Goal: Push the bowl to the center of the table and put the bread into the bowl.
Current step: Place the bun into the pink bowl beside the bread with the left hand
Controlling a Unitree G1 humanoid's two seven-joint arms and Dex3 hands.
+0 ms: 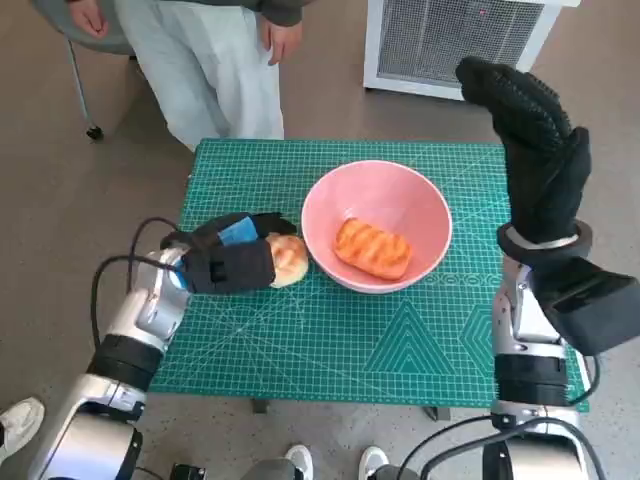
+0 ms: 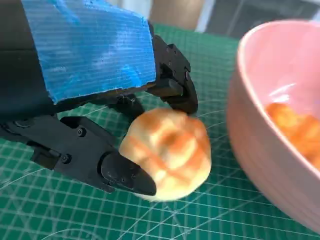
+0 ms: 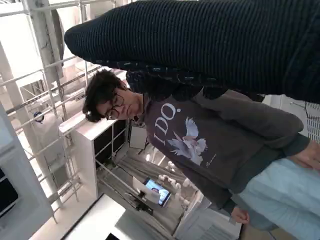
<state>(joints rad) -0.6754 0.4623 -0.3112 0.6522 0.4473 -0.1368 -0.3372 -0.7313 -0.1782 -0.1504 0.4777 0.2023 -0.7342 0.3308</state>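
Note:
A pink bowl [image 1: 425, 205] stands near the middle of the green mat, with an oblong golden bread piece [image 1: 372, 248] lying inside it. Just left of the bowl, a round bread roll [image 1: 289, 259] sits on the mat. My left hand [image 1: 228, 262] wraps the roll from its left side; in the left wrist view its black fingers [image 2: 125, 172] press the roll [image 2: 167, 152] on two sides beside the bowl wall [image 2: 260, 130]. My right hand [image 1: 535, 145] is raised high above the table's right side, fingers straight, holding nothing.
The green cutting mat [image 1: 330, 345] covers the small table. A person [image 1: 215, 60] stands at the far edge. A white grilled appliance [image 1: 455, 40] stands on the floor behind. Shoes [image 1: 20, 420] show near the front left.

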